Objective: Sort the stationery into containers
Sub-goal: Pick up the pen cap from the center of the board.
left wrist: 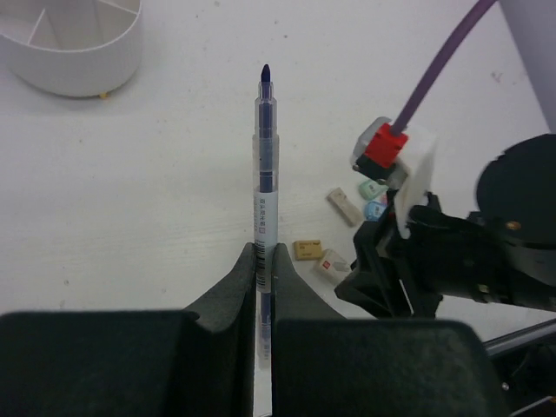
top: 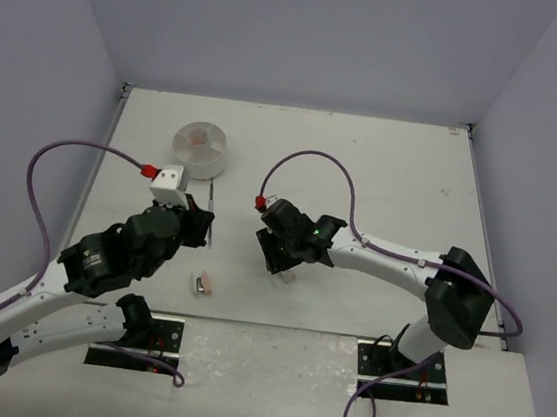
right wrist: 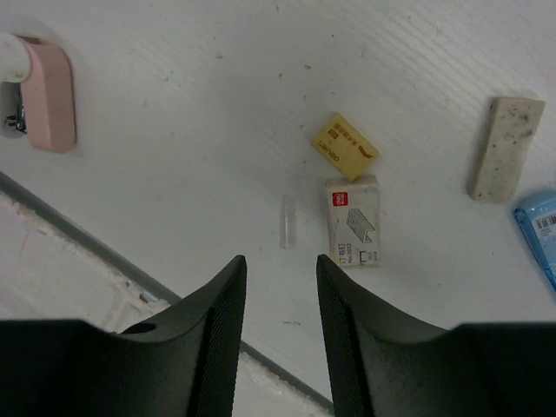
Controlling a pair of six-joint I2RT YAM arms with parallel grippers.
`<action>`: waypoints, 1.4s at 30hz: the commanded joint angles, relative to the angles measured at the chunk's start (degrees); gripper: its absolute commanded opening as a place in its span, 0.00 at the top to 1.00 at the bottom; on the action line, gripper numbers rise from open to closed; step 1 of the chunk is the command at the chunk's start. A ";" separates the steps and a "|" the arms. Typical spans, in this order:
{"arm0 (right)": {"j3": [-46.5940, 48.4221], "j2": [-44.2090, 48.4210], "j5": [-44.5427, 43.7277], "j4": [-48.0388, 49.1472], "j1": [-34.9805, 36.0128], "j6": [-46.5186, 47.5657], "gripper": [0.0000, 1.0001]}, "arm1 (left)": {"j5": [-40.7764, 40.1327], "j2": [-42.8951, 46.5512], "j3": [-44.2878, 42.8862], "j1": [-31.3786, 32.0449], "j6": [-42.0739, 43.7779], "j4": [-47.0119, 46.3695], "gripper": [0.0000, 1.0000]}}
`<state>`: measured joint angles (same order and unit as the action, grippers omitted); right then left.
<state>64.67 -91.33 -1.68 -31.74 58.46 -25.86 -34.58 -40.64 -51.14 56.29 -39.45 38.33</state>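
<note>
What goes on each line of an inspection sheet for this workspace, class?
Surface: white table, lightly speckled.
Job's things: pen in left gripper; divided white dish towards far left; yellow eraser, boxed eraser, speckled eraser near right gripper.
Clutter: small clear tube beside boxed eraser.
Grippers: left gripper shut on pen; right gripper open above table.
Cables: purple cable on each arm.
Surroundings: plain grey walls.
</note>
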 commanded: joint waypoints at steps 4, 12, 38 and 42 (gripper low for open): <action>6.17 -9.54 -5.03 -2.78 2.27 -1.22 0.63 | 2.00 6.92 3.04 0.03 3.33 -1.71 1.00; 6.97 -13.57 -5.67 -3.72 2.48 -1.59 0.66 | 2.25 0.24 3.88 0.05 0.98 0.01 1.00; 7.51 -1.37 -8.59 -2.39 1.52 -0.97 1.00 | 18.94 -0.78 9.87 0.07 2.86 -17.05 1.00; 2.70 12.81 -4.52 7.23 -5.73 -3.99 1.00 | 29.95 1.67 17.86 0.05 3.53 -36.60 1.00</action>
<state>69.33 -95.09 -6.82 -34.22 59.30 -27.13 -18.32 -41.13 -39.38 56.29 -38.01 23.73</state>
